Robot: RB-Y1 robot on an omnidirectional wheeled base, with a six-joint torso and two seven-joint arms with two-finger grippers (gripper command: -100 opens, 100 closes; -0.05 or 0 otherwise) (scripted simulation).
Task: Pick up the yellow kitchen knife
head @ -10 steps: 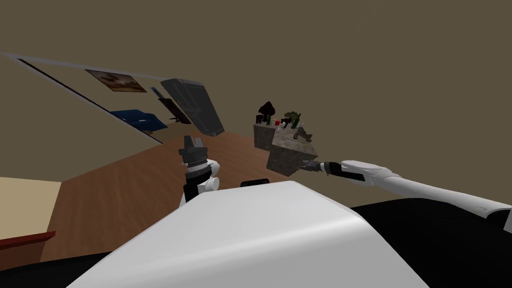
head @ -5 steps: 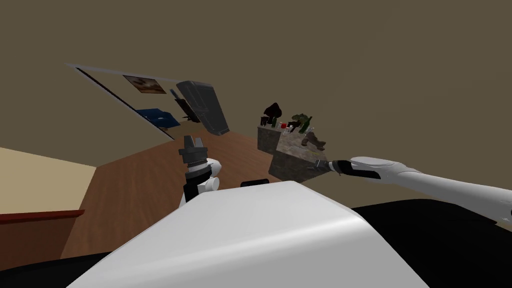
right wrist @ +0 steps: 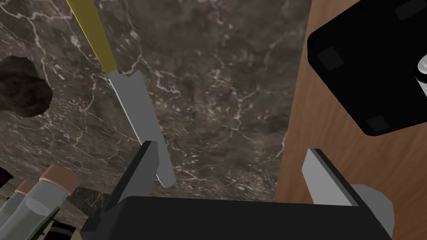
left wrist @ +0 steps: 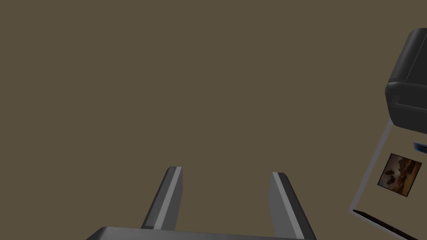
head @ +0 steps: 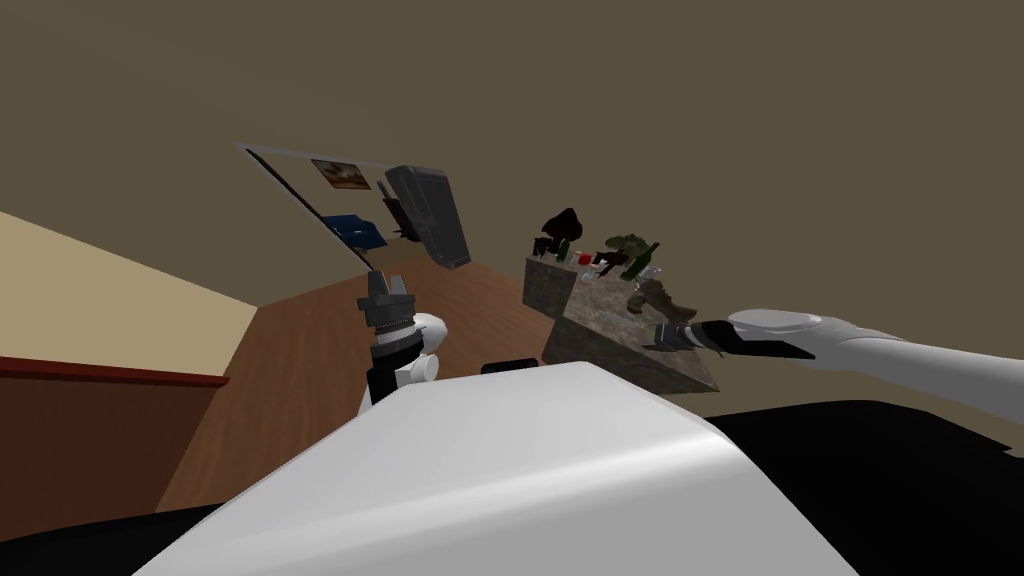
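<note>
The yellow kitchen knife [right wrist: 127,98] lies flat on the dark marbled worktop [right wrist: 217,83], far right in the scene. Its blade tip is just beside one finger of the right jaws, inside their spread gap, and its handle runs away beyond. The left jaws, also spread, hang well apart. Nearby, the contents of the capped clear bottles [right wrist: 46,191] are unclear.
</note>
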